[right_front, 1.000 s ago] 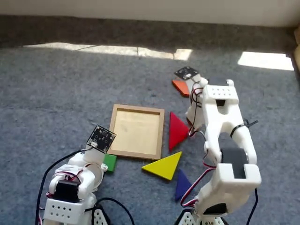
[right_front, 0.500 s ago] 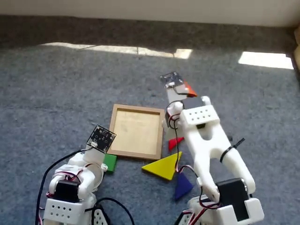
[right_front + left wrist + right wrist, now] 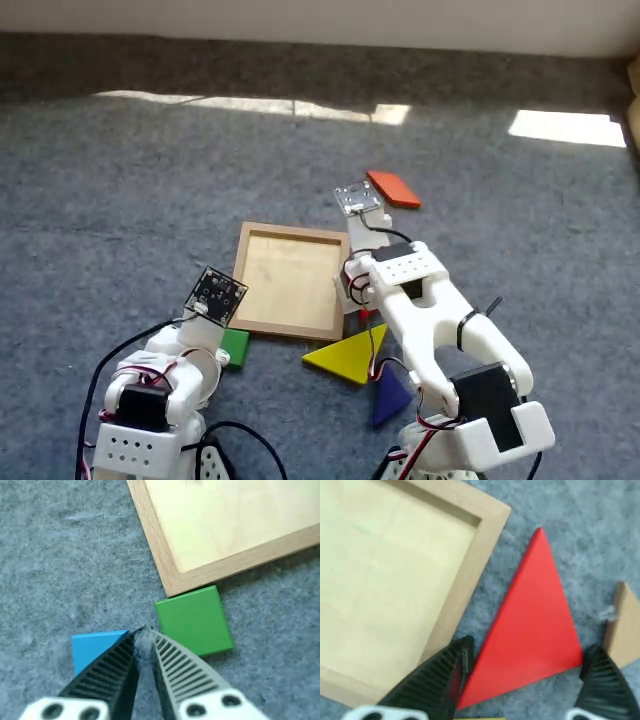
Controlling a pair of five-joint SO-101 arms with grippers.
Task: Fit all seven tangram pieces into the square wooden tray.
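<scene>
The square wooden tray lies empty in the middle of the carpet. A red triangle lies flat just beside the tray rim, and my right gripper stands open low over it, one finger on each side. In the high view the right arm covers most of that triangle. My left gripper is shut with nothing in it, its tips between a green square and a light blue triangle at the tray's near corner.
A yellow triangle and a dark blue triangle lie in front of the tray. An orange parallelogram lies beyond it. The edge of a tan piece lies next to the red triangle. Grey carpet stretches away on the left.
My right arm has swung from the orange parallelogram's side toward the tray and come down over the red triangle. The parallelogram is now uncovered. The left arm has not moved.
</scene>
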